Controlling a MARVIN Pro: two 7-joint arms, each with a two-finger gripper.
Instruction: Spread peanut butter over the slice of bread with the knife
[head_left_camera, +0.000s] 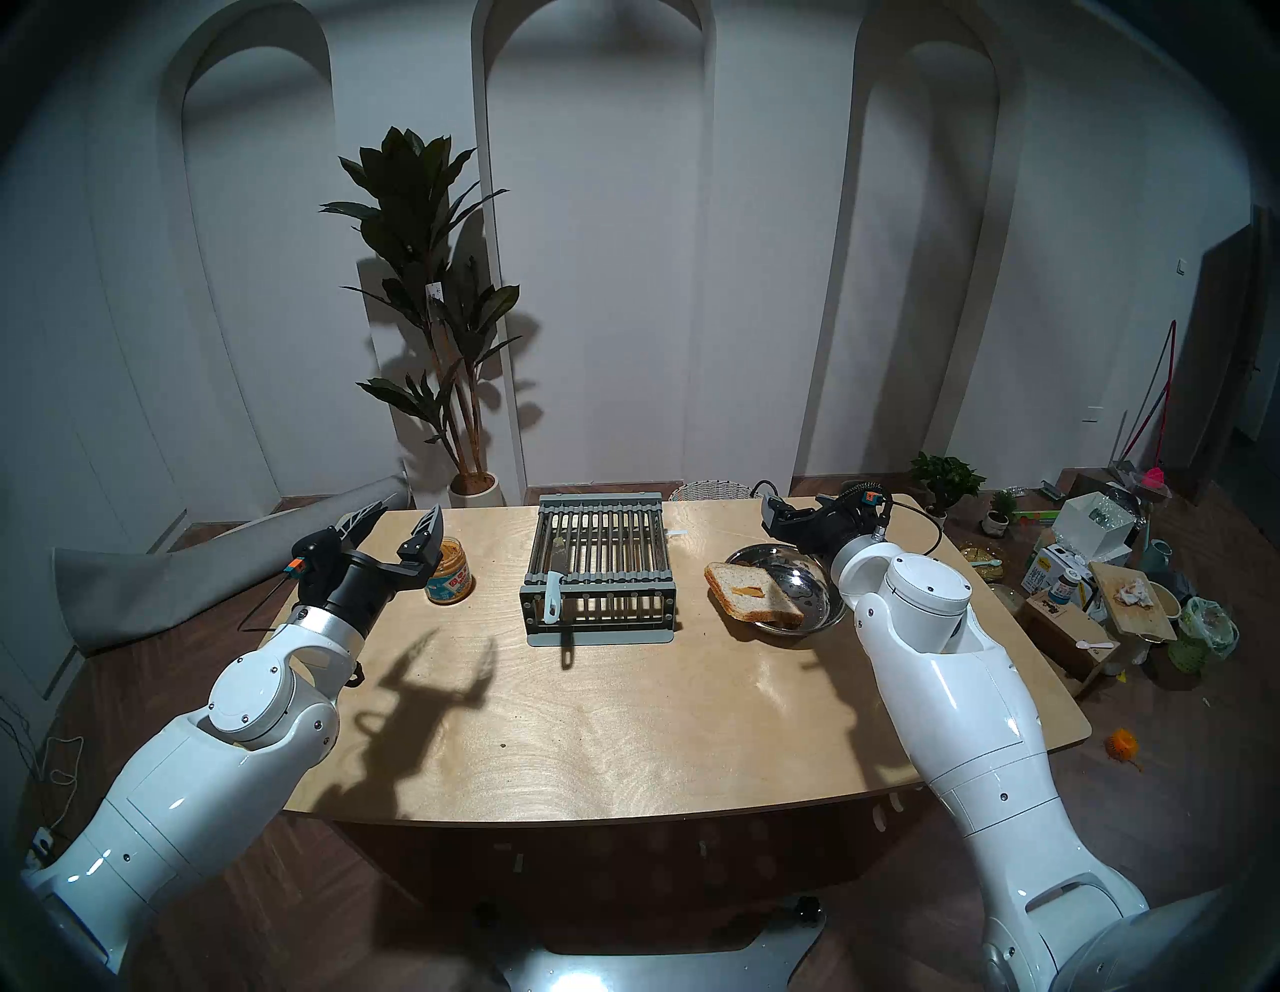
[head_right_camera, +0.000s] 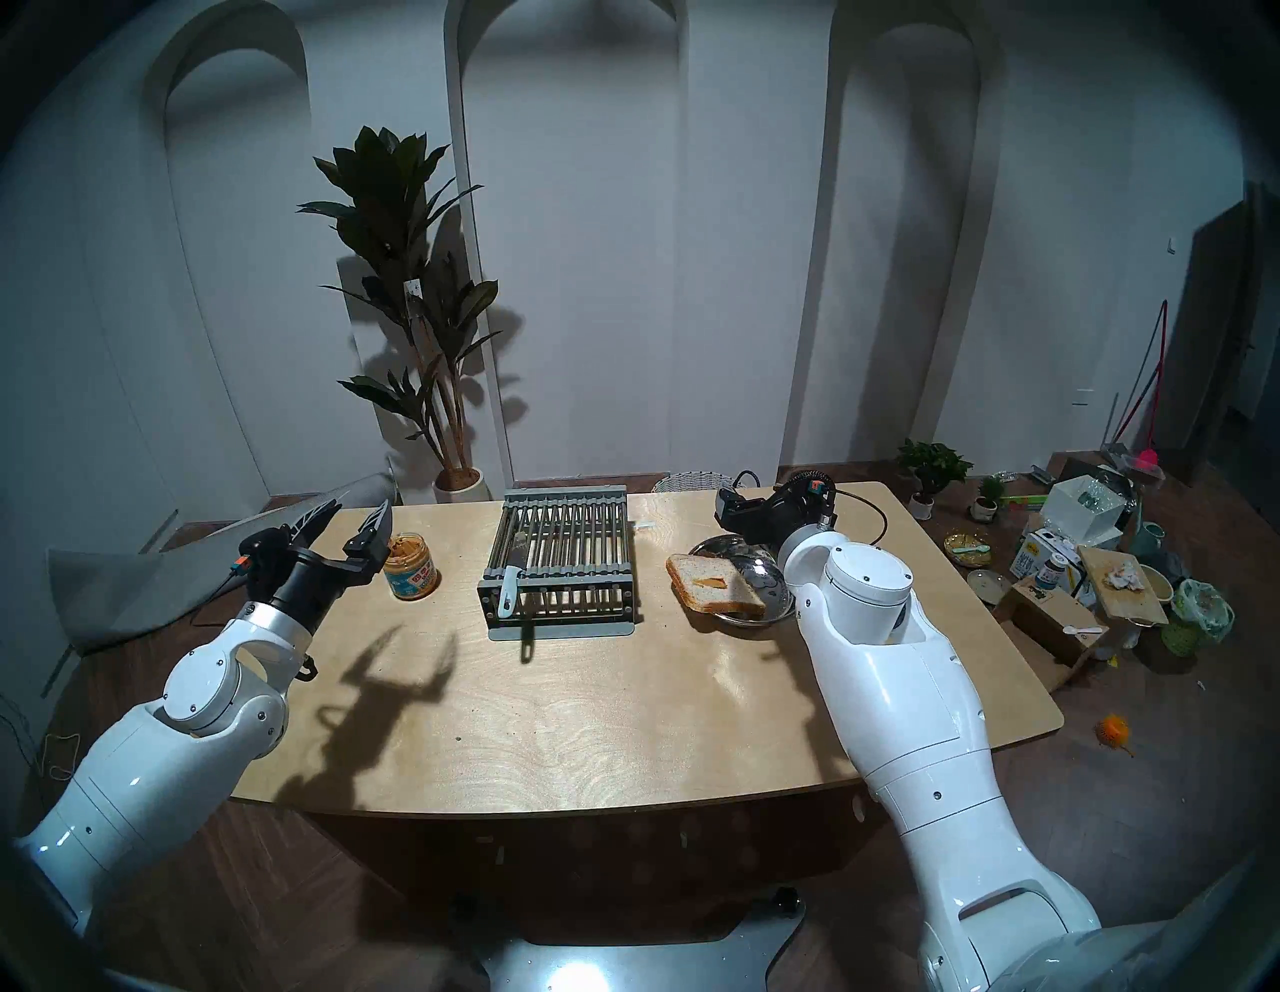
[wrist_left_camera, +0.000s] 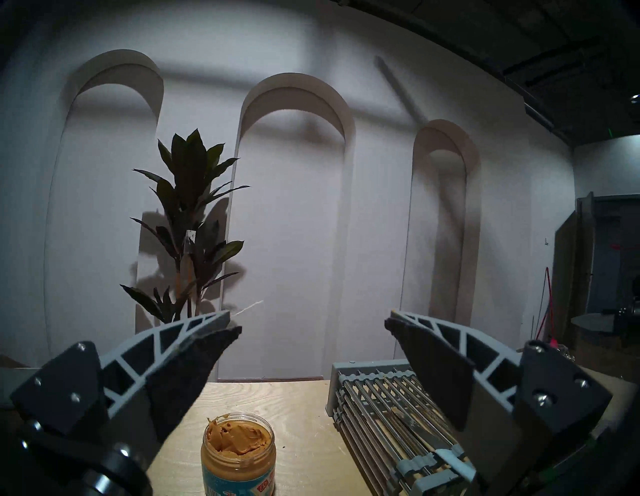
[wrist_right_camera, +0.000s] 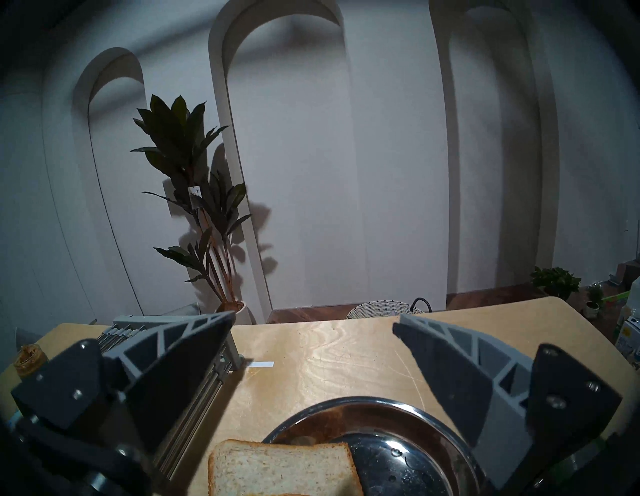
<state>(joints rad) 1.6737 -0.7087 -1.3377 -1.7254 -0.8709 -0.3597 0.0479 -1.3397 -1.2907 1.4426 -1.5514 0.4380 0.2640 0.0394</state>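
The open jar of peanut butter stands at the table's left. My left gripper hovers open just above and left of it, empty. The knife lies on the grey rack, with its pale blue handle over the rack's front edge. The slice of bread, with a small tan smear on top, leans on the left rim of a metal plate. My right gripper is open and empty above the plate's far side.
The rack sits mid-table between jar and plate. A wicker basket and a tall potted plant stand behind the table. Boxes and clutter cover the floor to the right. A grey rolled mat lies to the left.
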